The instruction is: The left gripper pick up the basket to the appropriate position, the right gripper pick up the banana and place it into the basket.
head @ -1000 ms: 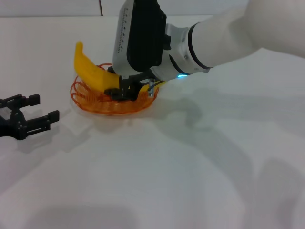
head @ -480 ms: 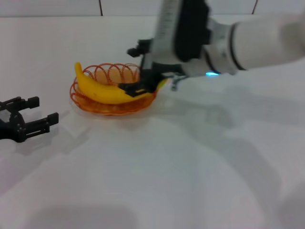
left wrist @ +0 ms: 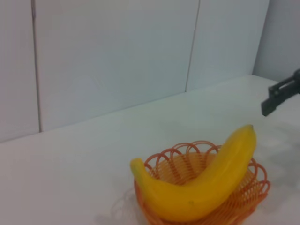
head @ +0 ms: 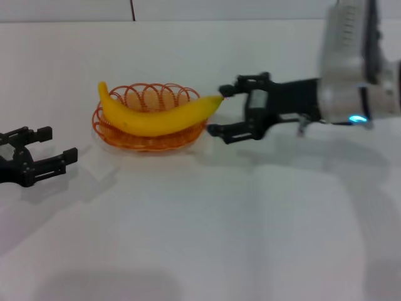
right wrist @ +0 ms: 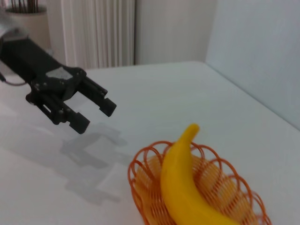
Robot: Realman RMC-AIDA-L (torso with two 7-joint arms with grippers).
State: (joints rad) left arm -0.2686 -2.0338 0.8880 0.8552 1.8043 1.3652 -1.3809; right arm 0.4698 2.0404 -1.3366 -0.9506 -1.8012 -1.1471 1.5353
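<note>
Right gripper [head: 227, 113], fingers spread wide and holding nothing, hung just beside the banana's [head: 156, 116] tip at the basket's [head: 147, 141] edge. Left gripper [head: 49, 145] hovered low over the white table [head: 250, 238], well apart from the basket on its other side, its fingers likewise parted and empty (the right wrist view showed the gap clearly). Lying across the orange wire basket, the banana had both ends poking over the scalloped rim. Judging by this, the placing looked done; only pulling the arm clear appeared left.
</note>
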